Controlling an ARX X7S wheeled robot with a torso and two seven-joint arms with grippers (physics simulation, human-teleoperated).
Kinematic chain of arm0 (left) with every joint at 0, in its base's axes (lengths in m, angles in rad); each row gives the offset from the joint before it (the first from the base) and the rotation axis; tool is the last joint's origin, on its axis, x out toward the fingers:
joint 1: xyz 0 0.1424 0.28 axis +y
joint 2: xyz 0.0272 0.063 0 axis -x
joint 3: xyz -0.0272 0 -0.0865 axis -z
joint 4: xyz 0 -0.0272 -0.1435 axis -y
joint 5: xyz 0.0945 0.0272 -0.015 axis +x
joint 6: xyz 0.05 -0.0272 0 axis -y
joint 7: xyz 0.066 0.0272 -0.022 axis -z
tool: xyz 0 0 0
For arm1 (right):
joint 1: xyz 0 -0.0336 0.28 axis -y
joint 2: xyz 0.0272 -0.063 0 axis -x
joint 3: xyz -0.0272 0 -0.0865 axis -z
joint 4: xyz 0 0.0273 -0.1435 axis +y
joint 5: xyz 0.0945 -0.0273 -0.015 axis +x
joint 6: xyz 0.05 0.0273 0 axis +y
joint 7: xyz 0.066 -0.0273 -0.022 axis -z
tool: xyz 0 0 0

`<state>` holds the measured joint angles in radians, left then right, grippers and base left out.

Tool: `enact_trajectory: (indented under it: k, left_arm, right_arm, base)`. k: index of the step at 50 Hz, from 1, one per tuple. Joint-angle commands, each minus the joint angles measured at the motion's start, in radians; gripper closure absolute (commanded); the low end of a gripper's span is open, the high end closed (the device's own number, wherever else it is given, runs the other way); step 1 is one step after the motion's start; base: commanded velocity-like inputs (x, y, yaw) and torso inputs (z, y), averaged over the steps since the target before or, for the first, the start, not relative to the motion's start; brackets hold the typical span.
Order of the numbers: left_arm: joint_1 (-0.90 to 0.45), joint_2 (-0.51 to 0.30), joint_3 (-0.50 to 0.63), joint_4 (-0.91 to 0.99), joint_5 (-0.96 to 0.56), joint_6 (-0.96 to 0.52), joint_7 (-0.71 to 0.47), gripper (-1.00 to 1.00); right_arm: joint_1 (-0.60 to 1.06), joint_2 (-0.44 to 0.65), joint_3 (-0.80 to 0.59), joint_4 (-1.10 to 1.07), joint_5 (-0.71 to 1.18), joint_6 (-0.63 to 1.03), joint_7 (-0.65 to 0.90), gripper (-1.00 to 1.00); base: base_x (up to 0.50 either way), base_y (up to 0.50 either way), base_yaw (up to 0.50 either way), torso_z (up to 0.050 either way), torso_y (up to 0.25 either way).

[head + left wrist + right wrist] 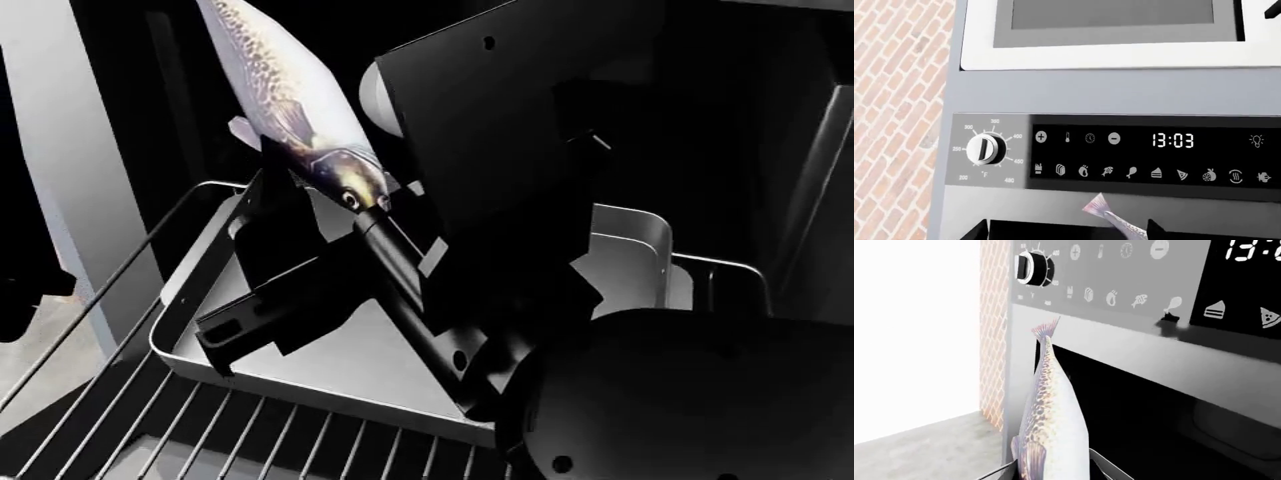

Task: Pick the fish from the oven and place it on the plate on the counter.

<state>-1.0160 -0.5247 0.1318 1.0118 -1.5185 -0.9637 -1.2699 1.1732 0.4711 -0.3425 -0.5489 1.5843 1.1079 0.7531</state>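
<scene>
Right gripper point(350, 215) clamped on fish point(287, 100) at head end, upper left of head frame, lifted above grey tray point(627, 250). Left gripper open.

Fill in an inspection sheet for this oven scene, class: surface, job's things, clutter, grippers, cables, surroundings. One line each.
Surface: grey tray on the wire rack inside the oven; tray bare where visible.
Job's things: fish lifted clear of the tray, tail up, head down; plate and counter not in view.
Clutter: nothing seen.
Grippers: right gripper shut on the fish near its head; left gripper open.
Cables: nothing seen.
Surroundings: control panel with dial, clock reading 13:03; brick wall beside the oven.
</scene>
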Motion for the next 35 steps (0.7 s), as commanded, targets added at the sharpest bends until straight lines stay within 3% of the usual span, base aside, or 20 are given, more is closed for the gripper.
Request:
enact_trajectory:
  k: [1, 23, 35]
  left_arm:
    - [0.005, -0.004, 0.004, 0.004, 0.006, 0.006, 0.002, -1.0]
    - [0.001, -0.011, 0.006, 0.007, 0.011, 0.021, -0.009, -1.0]
    - [0.0, -0.012, 0.021, 0.008, 0.018, 0.019, -0.018, -1.0]
  right_arm:
    - [0.003, 0.001, -0.002, -0.002, -0.007, -0.003, -0.003, 1.0]
    - [0.01, 0.006, -0.009, -0.005, -0.004, -0.014, -0.005, 1.0]
    - [0.014, 0.007, -0.008, -0.003, -0.022, -0.027, -0.009, 1.0]
  base:
    - [0.0, 0.0, 0.0, -0.037, 0.25]
    - [0.0, 0.0, 0.0, -0.033, 0.248]
    - [0.0, 0.0, 0.0, 0.0, 0.0]
